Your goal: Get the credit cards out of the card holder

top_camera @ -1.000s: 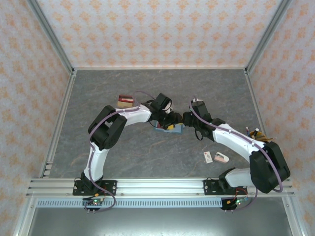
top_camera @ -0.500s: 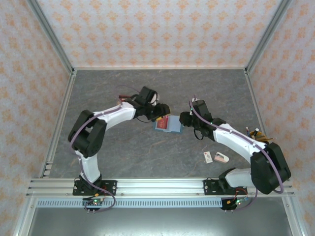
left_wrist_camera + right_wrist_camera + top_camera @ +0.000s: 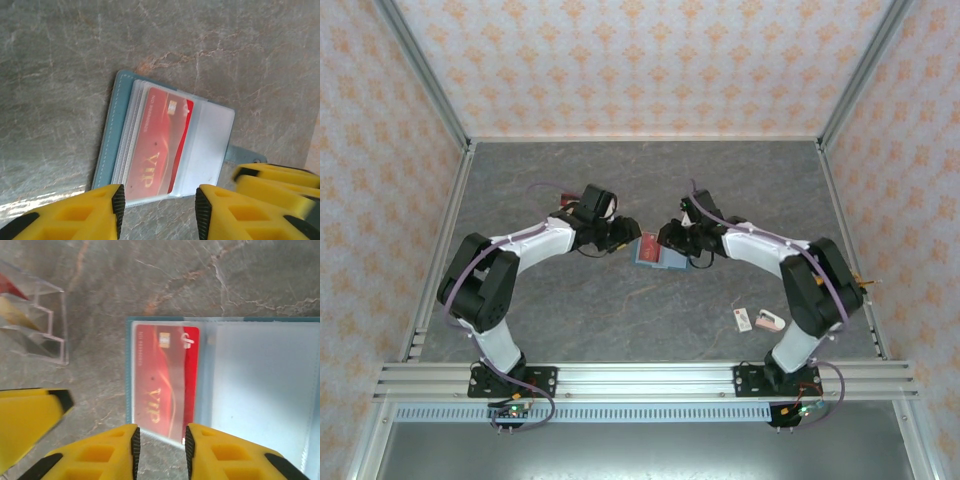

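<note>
The teal-blue card holder (image 3: 656, 254) lies open on the grey table between my two grippers. In the left wrist view its cover (image 3: 107, 145) is on the left, and a red credit card (image 3: 162, 142) marked VIP sits inside a clear sleeve. My left gripper (image 3: 158, 212) is open just short of the holder's near edge, nothing between its fingers. From the other side, my right gripper (image 3: 161, 450) is open with a narrow gap, its tips at the sleeve edge below the red credit card (image 3: 167, 382). Both grippers (image 3: 620, 240) (image 3: 672, 240) flank the holder.
A clear tray (image 3: 32, 320) with red and tan contents stands left of the holder in the right wrist view. A small white tag (image 3: 742, 318) and a pinkish lump (image 3: 772, 321) lie near the right arm's base. Patterned walls enclose the table.
My left gripper has drawn back to the left off the card holder and its jaws have narrowed. My right gripper has shifted left, closer to the holder.
</note>
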